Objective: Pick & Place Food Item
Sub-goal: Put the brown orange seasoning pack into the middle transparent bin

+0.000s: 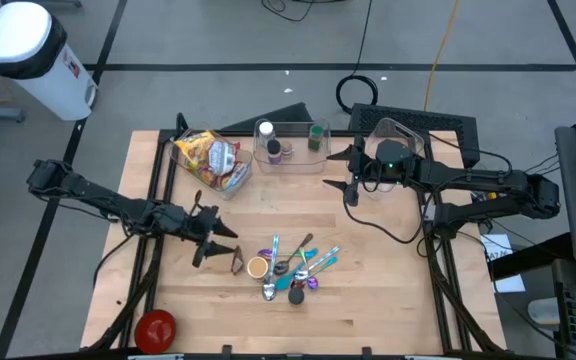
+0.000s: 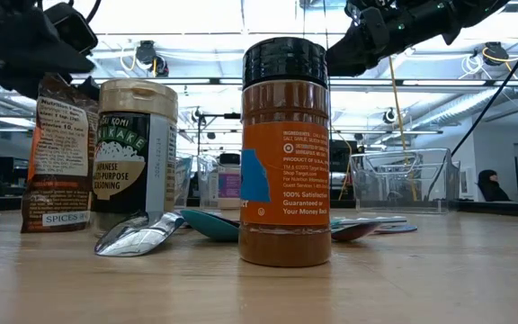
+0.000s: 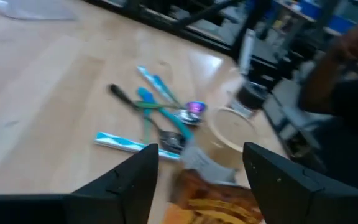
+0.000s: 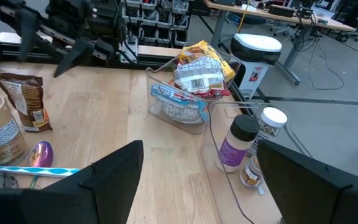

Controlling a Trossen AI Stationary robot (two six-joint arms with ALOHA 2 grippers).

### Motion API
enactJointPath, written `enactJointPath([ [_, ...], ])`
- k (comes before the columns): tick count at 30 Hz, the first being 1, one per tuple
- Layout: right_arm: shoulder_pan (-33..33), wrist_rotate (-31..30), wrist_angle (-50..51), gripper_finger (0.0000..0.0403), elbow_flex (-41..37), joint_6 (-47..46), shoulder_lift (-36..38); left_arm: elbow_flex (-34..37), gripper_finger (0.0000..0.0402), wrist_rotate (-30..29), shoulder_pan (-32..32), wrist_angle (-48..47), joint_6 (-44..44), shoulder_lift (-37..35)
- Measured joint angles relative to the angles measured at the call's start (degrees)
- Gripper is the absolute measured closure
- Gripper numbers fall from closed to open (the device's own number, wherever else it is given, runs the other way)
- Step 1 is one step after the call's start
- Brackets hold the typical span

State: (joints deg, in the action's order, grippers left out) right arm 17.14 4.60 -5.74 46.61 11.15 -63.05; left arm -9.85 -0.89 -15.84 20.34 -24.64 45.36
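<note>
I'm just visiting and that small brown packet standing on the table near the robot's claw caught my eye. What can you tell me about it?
The brown spice packet is a small pouch, apparently of foil or plastic, with a white nutrition label up top and a strip reading SPICES at its base. It stands upright on the wooden table, close beside a round jar of Japanese seasoning; whether they touch is unclear. From above it sits just in front of the left gripper, whose fingers stand spread apart, not gripping it.
</note>
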Motion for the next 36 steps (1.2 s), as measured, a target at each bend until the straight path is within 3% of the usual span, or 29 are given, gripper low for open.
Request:
enactJointPath([
  [3,0.0,0.0,0.0,0.0099,0.0,0.0,0.0,0.0,0.0150,2.7,0.0,-0.2,-0.4,0.0],
  [10,0.0,0.0,0.5,0.0099,0.0,-0.4,0.0,0.0,0.0148,2.2,-0.9,-1.6,-10.4,0.0],
  [17,0.0,0.0,0.4,0.0099,0.0,-0.4,0.0,-0.2,0.0148,-3.5,-4.1,-0.4,-17.1,0.0],
  [30,0.0,0.0,0.4,0.0099,0.0,-0.5,0.0,-9.6,0.0149,-11.3,-6.5,-20.9,-23.9,0.1],
  [36,0.0,0.0,0.4,0.0099,0.0,-0.5,0.0,-13.6,0.0149,-12.2,-7.9,-23.6,-25.0,5.8],
])
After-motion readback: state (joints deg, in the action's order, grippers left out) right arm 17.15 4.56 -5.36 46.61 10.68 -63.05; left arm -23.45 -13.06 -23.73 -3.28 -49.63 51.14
